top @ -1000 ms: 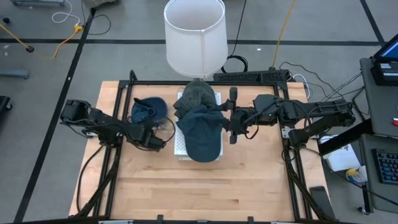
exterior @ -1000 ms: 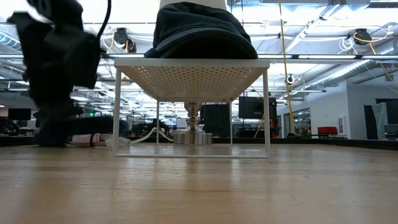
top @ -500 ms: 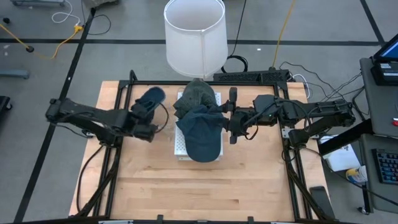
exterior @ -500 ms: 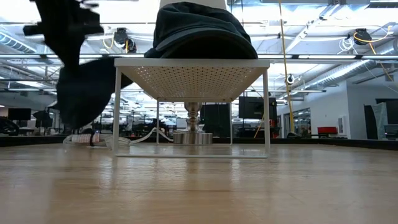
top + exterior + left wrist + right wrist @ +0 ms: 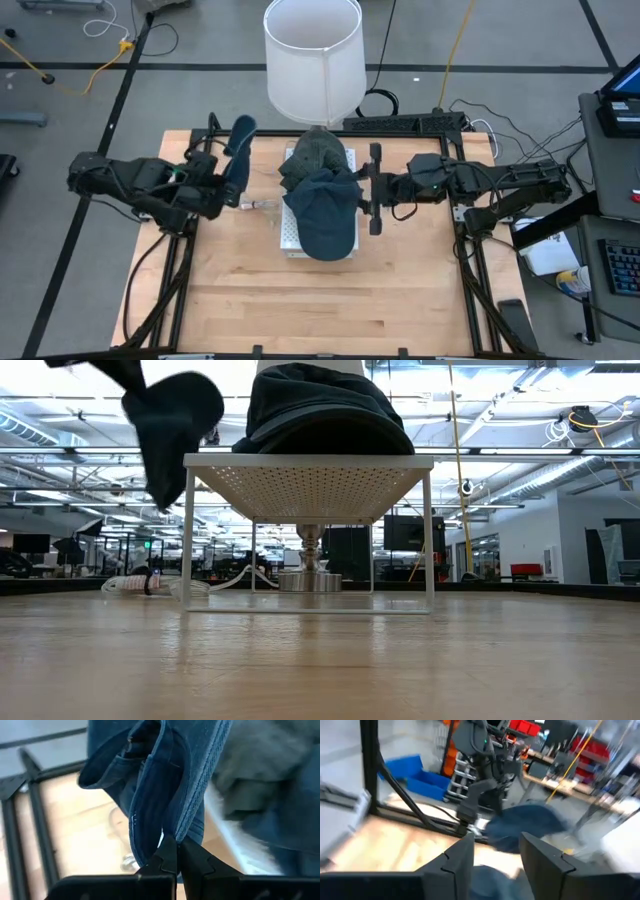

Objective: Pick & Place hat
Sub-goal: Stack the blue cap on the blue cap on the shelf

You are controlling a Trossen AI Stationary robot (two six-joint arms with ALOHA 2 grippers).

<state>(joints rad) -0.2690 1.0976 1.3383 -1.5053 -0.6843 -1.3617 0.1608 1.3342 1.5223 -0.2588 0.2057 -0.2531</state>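
Denim now hangs clear of the wood: the blue hat [image 5: 238, 150], which a second ago lay on the table under the left gripper [image 5: 175, 851], has been lifted almost straight up, and it dangles from that gripper's tightly closed fingers, pinched by a fold of its fabric. In the low view it hangs level with the rack's top, just beside its near corner. I judge the pick done and the carry under way, with the placing still ahead. Beyond the gripper's tips stands the white wire rack [image 5: 292, 238], already bearing a dark blue cap [image 5: 326, 215] with a grey-green hat [image 5: 318, 150] behind it, so free room on top looks scarce. Across the rack, the right gripper [image 5: 373, 190] waits just beside the dark blue cap, fingers parted and holding nothing, much where it was a second ago. Below both arms lies the pale wooden table [image 5: 330, 300] inside its black frame. Past the table's far edge a white lampshade [image 5: 313, 55] stands, and the low view shows an open workshop hall.
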